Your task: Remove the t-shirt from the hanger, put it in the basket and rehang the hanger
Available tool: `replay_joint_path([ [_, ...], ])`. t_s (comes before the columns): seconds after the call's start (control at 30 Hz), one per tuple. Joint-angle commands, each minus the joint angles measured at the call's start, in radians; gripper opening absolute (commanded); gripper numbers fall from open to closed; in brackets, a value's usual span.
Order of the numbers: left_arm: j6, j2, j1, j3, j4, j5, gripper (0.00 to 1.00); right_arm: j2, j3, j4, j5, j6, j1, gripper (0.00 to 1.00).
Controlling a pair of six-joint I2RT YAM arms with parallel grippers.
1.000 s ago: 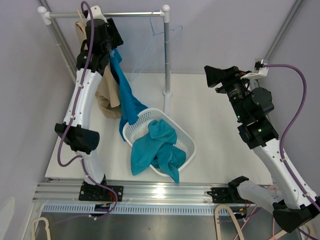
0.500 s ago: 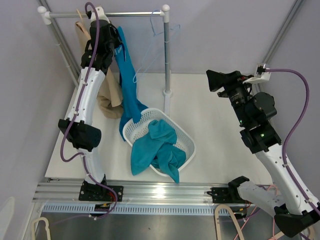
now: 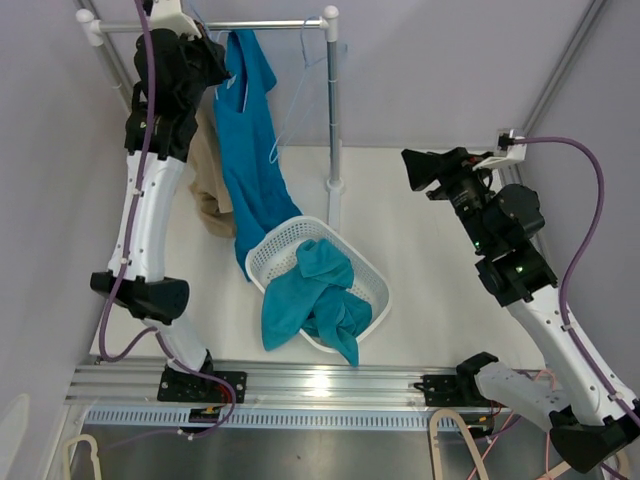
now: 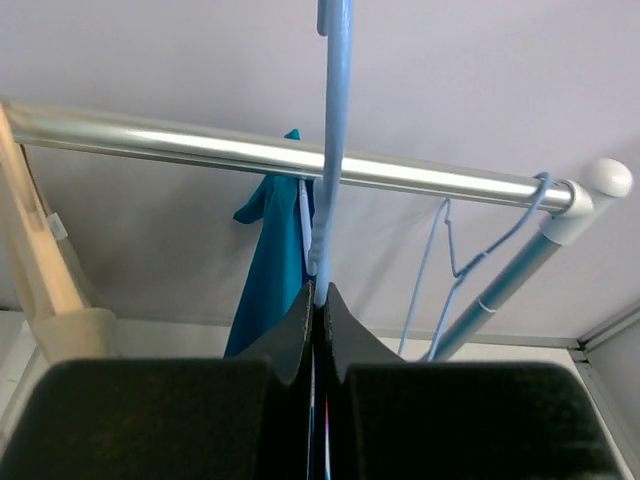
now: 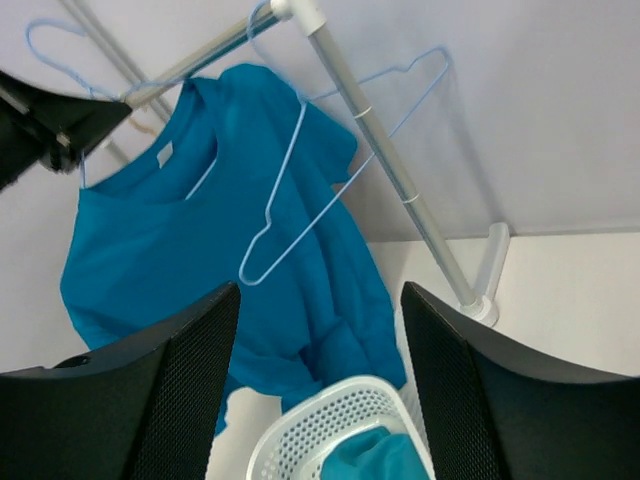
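- Two arms from above: left gripper (image 3: pixel 205 62) high beside rail (image 3: pixel 270 25), teal t-shirt (image 3: pixel 245 150) hanging just beside it; right gripper (image 3: pixel 418 170) well apart.
- Left wrist: pinched tight on blue hanger (image 4: pixel 333 150); keep pinch firm, hold steady.
- Right wrist: spread wide, empty; reach for shirt shoulder, peel downward.

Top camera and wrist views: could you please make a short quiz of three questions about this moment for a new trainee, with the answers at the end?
1. True or false: the right gripper is shut on the t-shirt.
2. What does the left gripper grip? A) the rail B) the hanger C) the beige garment
3. Fill in: the white ____ on the table holds a second blue garment.
Key: 1 false, it is open and apart from the t-shirt. 2 B. 3 basket.
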Motion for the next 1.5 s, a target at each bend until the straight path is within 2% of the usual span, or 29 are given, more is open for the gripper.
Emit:
replay_joint_path([
  [0.0,-0.021,-0.078,0.004,0.047,0.025,0.05,0.01,0.041,0.068,-0.046,0.047,-0.121,0.107,0.71],
  [0.07,-0.045,-0.092,0.004,0.044,-0.023,0.038,0.01,0.073,0.11,-0.062,0.02,-0.217,0.152,0.72],
  [0.17,-0.097,-0.121,0.004,0.018,-0.113,0.034,0.01,0.153,0.151,-0.074,-0.167,-0.299,0.22,0.73],
  [0.23,-0.13,-0.158,-0.001,-0.014,-0.15,0.013,0.01,0.205,0.165,-0.089,-0.213,-0.349,0.319,0.73],
  [0.33,-0.136,-0.216,-0.013,-0.088,-0.155,-0.016,0.01,0.251,0.167,-0.102,-0.166,-0.421,0.428,0.79],
  [0.4,-0.14,-0.244,-0.024,-0.123,-0.161,-0.05,0.01,0.273,0.153,-0.071,-0.149,-0.426,0.52,0.85],
  [0.47,-0.148,-0.281,-0.03,-0.155,-0.184,-0.07,0.01,0.317,0.14,-0.039,-0.128,-0.424,0.603,0.87],
  [0.57,-0.157,-0.319,-0.054,-0.194,-0.2,-0.119,0.01,0.402,0.157,0.024,-0.089,-0.427,0.686,0.82],
  [0.7,-0.145,-0.357,-0.084,-0.257,-0.177,-0.194,0.01,0.498,0.202,0.079,-0.074,-0.415,0.737,0.82],
  [0.87,-0.159,-0.388,-0.097,-0.33,-0.147,-0.196,0.01,0.604,0.281,0.122,-0.028,-0.422,0.763,0.86],
  [0.93,-0.154,-0.393,-0.104,-0.338,-0.132,-0.208,0.01,0.626,0.297,0.147,0.017,-0.442,0.771,0.84],
  [0.97,-0.154,-0.39,-0.107,-0.338,-0.131,-0.209,0.01,0.636,0.324,0.148,0.027,-0.448,0.772,0.77],
  [1.03,-0.157,-0.38,-0.107,-0.332,-0.131,-0.206,0.01,0.655,0.34,0.144,0.049,-0.45,0.774,0.7],
  [1.07,-0.162,-0.377,-0.107,-0.335,-0.131,-0.206,0.01,0.655,0.34,0.144,0.043,-0.453,0.777,0.34],
  [1.1,-0.162,-0.373,-0.107,-0.338,-0.129,-0.205,0.01,0.647,0.332,0.142,0.052,-0.447,0.78,0.14],
  [1.13,-0.163,-0.368,-0.107,-0.34,-0.121,-0.2,0.01,0.641,0.325,0.127,0.06,-0.438,0.788,0.0],
  [1.27,-0.153,-0.315,-0.107,-0.323,-0.091,-0.199,0.01,0.548,0.195,0.131,0.089,-0.372,0.844,0.0],
  [1.3,-0.15,-0.298,-0.107,-0.308,-0.094,-0.203,0.01,0.523,0.118,0.138,0.093,-0.349,0.863,0.0],
  [1.47,-0.137,-0.177,-0.098,-0.165,-0.136,-0.226,0.01,0.431,-0.05,0.171,0.156,-0.225,1.004,0.0],
])
